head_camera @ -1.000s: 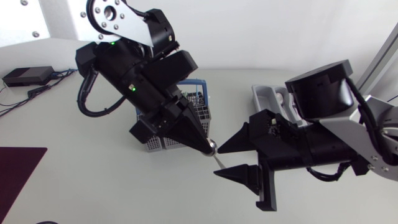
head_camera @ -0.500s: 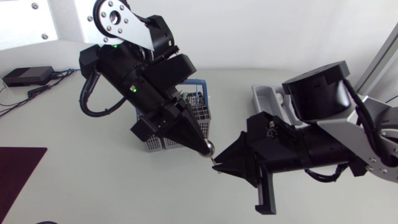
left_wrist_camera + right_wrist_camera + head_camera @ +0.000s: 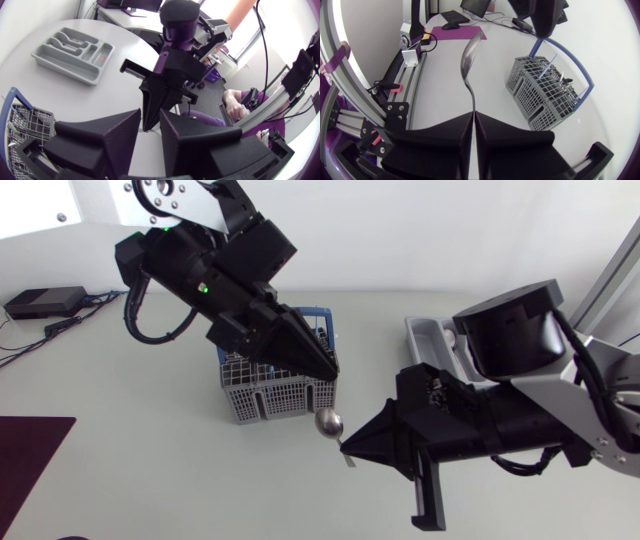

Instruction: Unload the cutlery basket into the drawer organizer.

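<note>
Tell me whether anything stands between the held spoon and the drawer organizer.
Nothing visible does. The right pincer is shut on the spoon, and only table shows between it and the drawer organizer. The left pincer hangs open over the cutlery basket, off that path.

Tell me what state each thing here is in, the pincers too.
Left matte black pincer: open, nothing between its fingers.
Right matte black pincer: shut on the handle of the shiny metal spoon.
Spoon: held by its handle, bowl pointing away from the pincer.
Grey plastic cutlery basket with blue handle: upright, cutlery inside.
Grey plastic drawer organizer: flat on the table.
</note>
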### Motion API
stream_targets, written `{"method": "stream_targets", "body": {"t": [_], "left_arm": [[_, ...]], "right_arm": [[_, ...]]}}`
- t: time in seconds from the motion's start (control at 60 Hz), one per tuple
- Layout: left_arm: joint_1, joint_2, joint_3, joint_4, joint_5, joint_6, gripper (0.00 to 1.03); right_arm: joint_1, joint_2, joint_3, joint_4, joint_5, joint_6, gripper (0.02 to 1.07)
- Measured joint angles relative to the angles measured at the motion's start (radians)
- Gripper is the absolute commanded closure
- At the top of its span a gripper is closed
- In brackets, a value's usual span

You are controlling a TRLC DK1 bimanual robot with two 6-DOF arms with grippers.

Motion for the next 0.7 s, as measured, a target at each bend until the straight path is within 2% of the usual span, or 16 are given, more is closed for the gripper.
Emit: {"method": "stream_targets", "body": {"t": [0.15,0.333,0.45,0.517,0.7], "left_arm": [[0.033,-0.008,0.001,0.116,0.017,-0.112,0.42],[0.127,-0.048,0.001,0.259,0.011,-0.258,0.39],[0.156,-0.101,-0.038,0.389,-0.093,-0.345,0.37],[0.156,-0.145,-0.090,0.463,-0.196,-0.391,0.36],[0.155,-0.174,-0.167,0.508,-0.363,-0.433,0.36]], "right_arm": [[0.000,-0.019,-0.026,-0.009,0.005,0.000,1.01],[-0.018,-0.066,-0.065,-0.052,0.019,-0.015,1.01],[-0.068,-0.099,-0.098,-0.079,0.031,-0.052,1.01],[-0.119,-0.124,-0.119,-0.097,0.039,-0.090,1.01],[-0.281,-0.175,-0.172,-0.127,0.058,-0.229,1.01]]}}
